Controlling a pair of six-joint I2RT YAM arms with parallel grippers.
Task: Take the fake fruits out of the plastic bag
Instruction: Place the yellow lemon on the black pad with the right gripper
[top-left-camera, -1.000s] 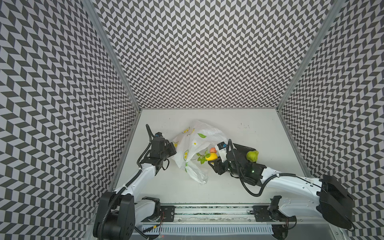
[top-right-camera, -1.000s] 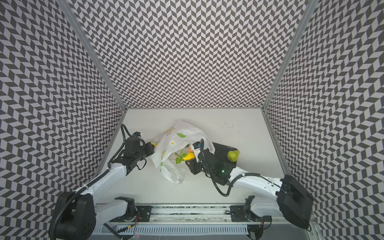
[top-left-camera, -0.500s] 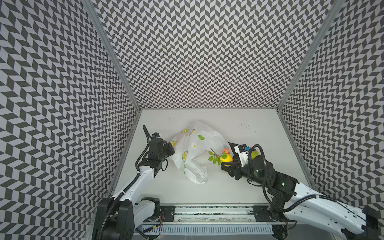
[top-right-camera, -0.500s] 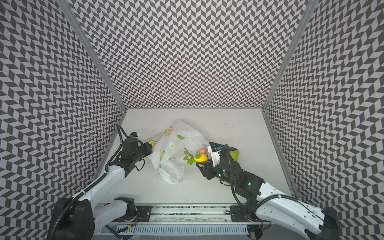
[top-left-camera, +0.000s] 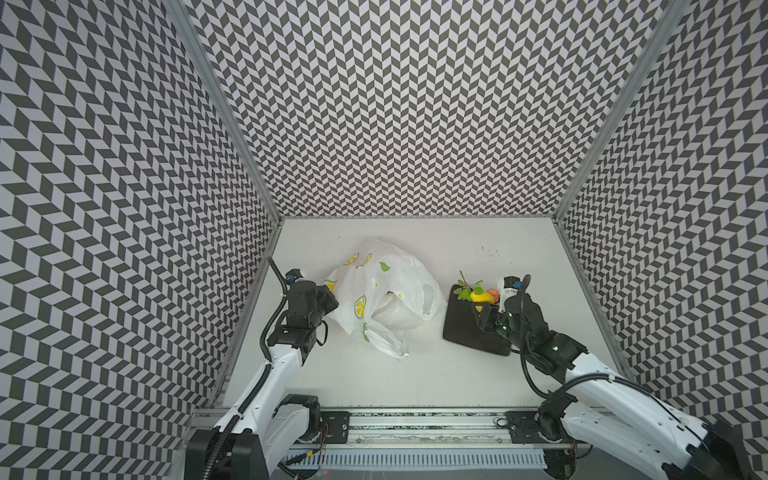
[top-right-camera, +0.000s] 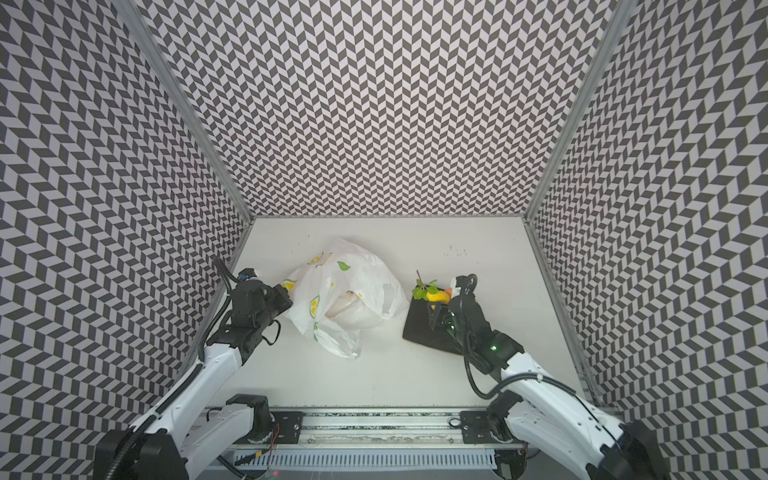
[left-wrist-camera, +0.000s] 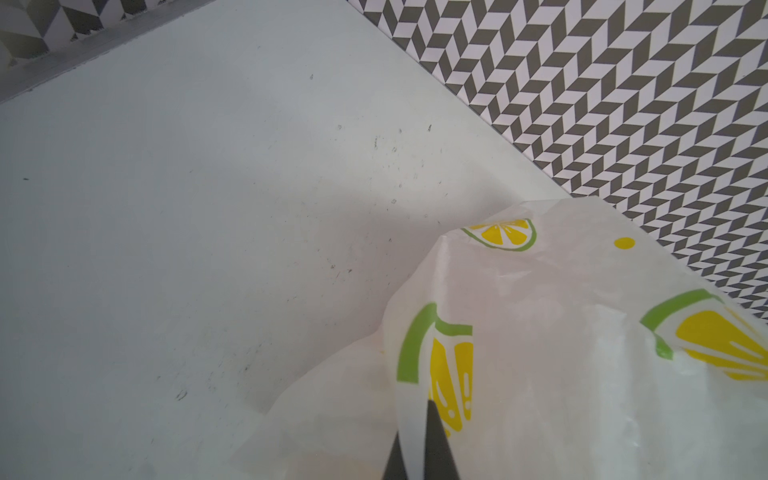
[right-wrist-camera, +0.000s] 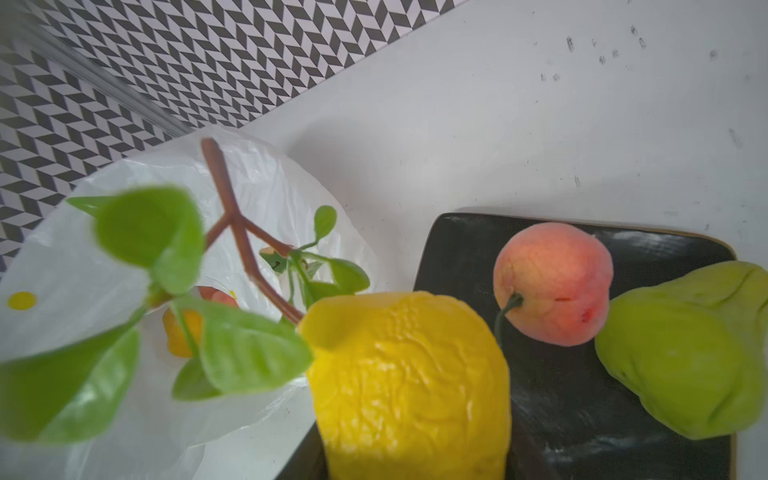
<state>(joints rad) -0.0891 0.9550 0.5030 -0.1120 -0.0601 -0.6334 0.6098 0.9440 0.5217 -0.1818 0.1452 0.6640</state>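
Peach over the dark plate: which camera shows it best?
Right wrist view: the peach shows whole and close, stem included, over the dark plate beside the yellow lemon. In both top views it is only a small pink-orange patch. The left wrist view misses it, facing the plastic bag.

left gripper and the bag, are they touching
Touching: the left wrist view shows the left gripper pinching the bag film between its fingers.

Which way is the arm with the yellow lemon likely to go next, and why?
Probably set it down and open its jaws: the right gripper holds the lemon at the dark plate's edge, with the peach carried along beside it, while more fruit shows inside the plastic bag.
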